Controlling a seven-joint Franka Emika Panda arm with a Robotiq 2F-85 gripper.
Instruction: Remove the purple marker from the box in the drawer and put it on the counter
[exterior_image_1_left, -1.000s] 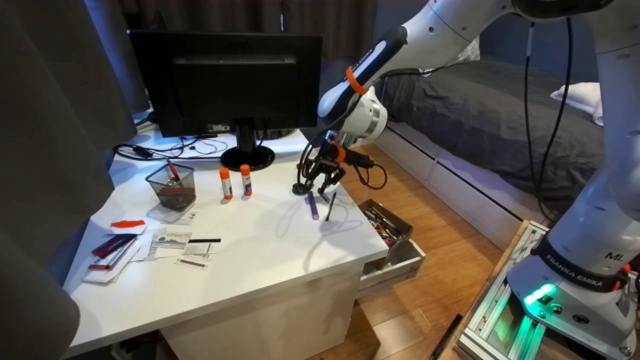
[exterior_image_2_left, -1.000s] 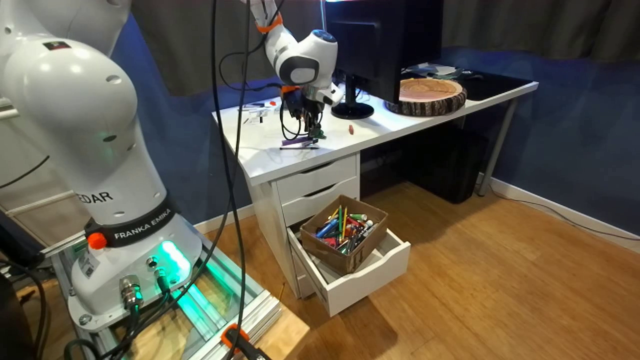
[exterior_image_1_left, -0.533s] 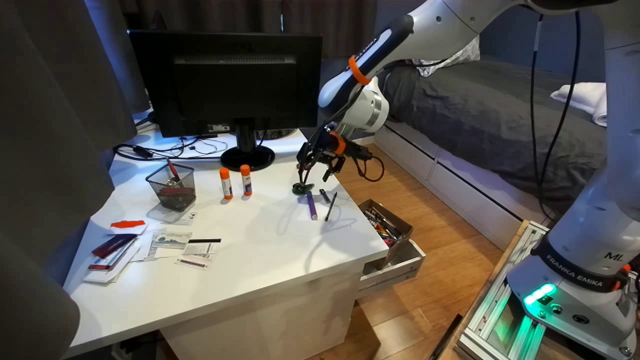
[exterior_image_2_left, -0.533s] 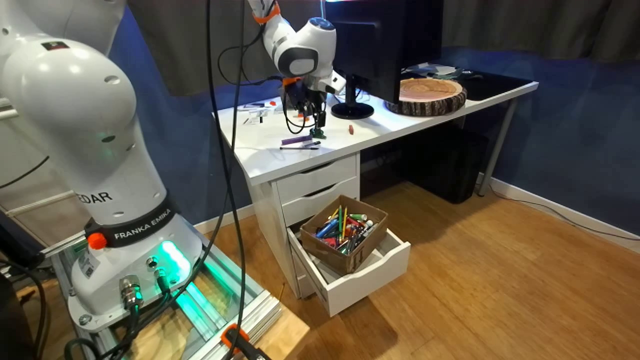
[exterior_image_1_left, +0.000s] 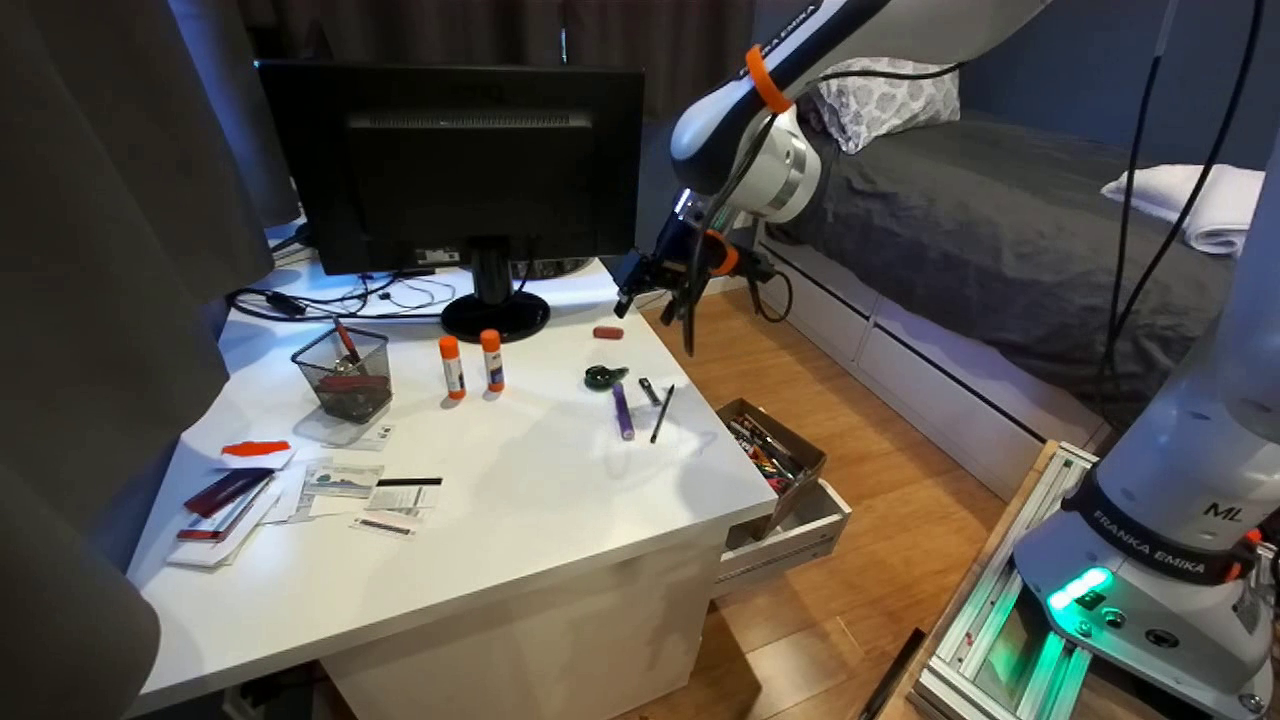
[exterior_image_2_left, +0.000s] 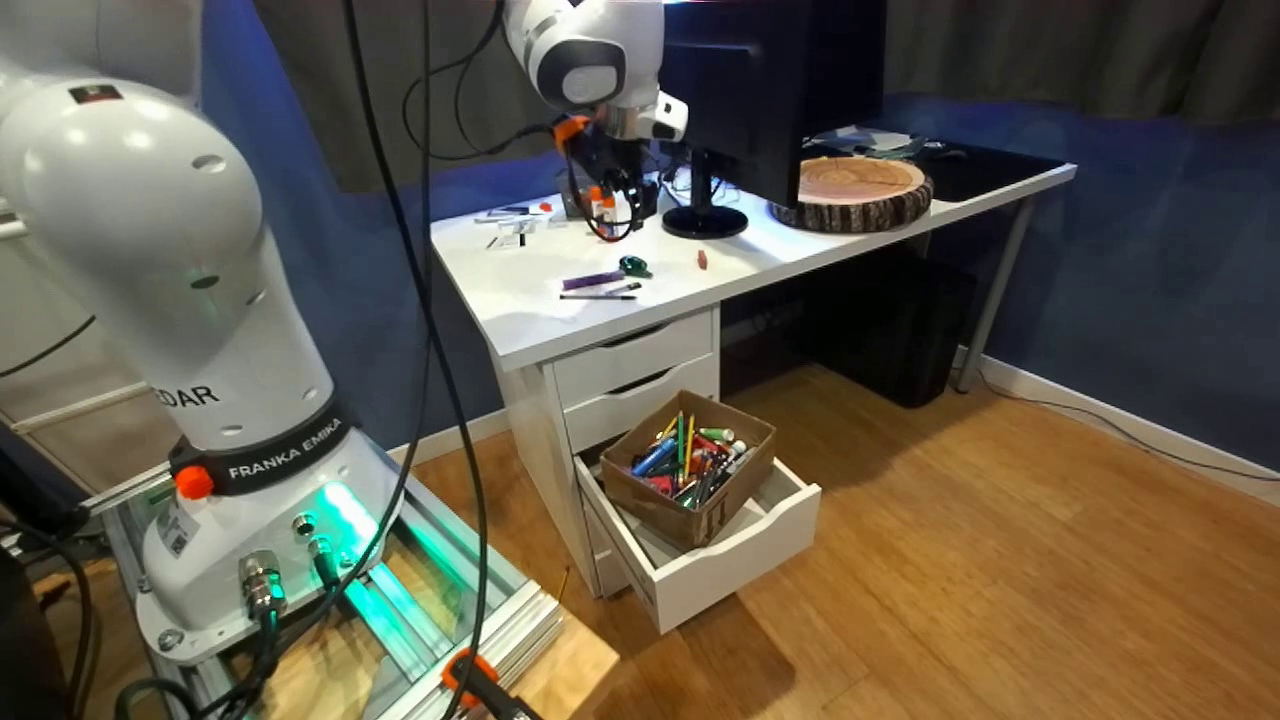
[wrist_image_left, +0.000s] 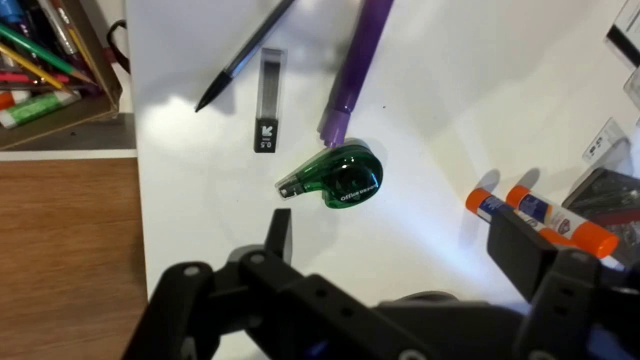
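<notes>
The purple marker (exterior_image_1_left: 623, 412) lies flat on the white counter (exterior_image_1_left: 480, 480), near the edge above the drawer. In the wrist view, the purple marker (wrist_image_left: 357, 65) has its narrow end close to a green correction tape (wrist_image_left: 350, 175). My gripper (wrist_image_left: 395, 230) hovers above the counter with its jaws wide apart and nothing between them. An exterior view has the gripper raised past the marker, toward the monitor side. The white drawer (exterior_image_2_left: 735, 560) is pulled out, and a cardboard box (exterior_image_2_left: 655, 510) full of pens and pencils sits in it.
Beside the marker lie a small lead case (wrist_image_left: 267, 100) and a thin dark pen (wrist_image_left: 245, 55). Two orange-capped glue sticks (exterior_image_1_left: 453, 368), a mesh pen cup (exterior_image_1_left: 345, 380), a red piece (exterior_image_1_left: 607, 332) and a black monitor (exterior_image_1_left: 450, 170) also occupy the counter. Papers and cards lie farther along.
The gripper was low by the lead case a second ago. It has opened, risen and drawn away toward the monitor side. The lead case stays on the counter, and the red piece is uncovered.
</notes>
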